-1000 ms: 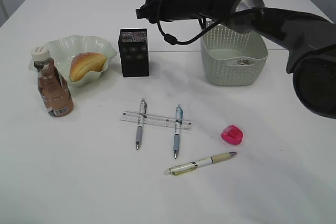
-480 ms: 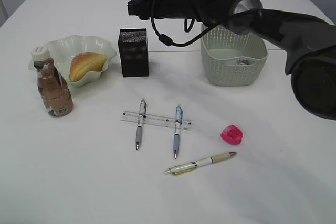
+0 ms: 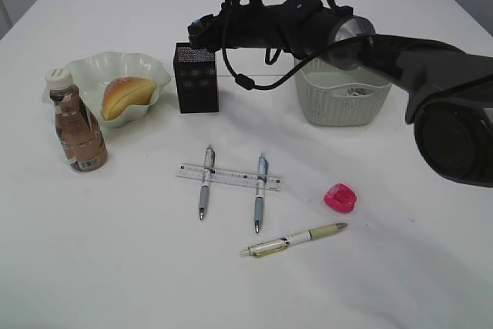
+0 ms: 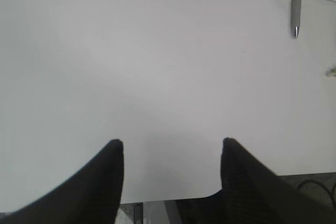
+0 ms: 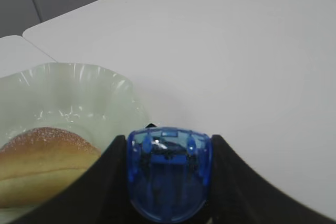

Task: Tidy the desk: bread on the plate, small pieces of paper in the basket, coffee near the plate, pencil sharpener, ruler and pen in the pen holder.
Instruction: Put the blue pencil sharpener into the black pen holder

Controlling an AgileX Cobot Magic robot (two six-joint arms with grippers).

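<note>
Overhead, the right gripper (image 3: 199, 30) hangs just above the black pen holder (image 3: 197, 78), its jaws clamped on a blue pencil sharpener (image 5: 169, 172). Bread (image 3: 125, 95) sits on the pale green plate (image 3: 91, 67), with the coffee bottle (image 3: 76, 123) just beside it. On the white table (image 3: 115, 252) lie a ruler (image 3: 229, 177) under two pens — a third pen (image 3: 293, 240) nearby — and a pink crumpled piece of paper. The left gripper (image 4: 172, 148) hovers over bare table, jaws apart, holding nothing.
</note>
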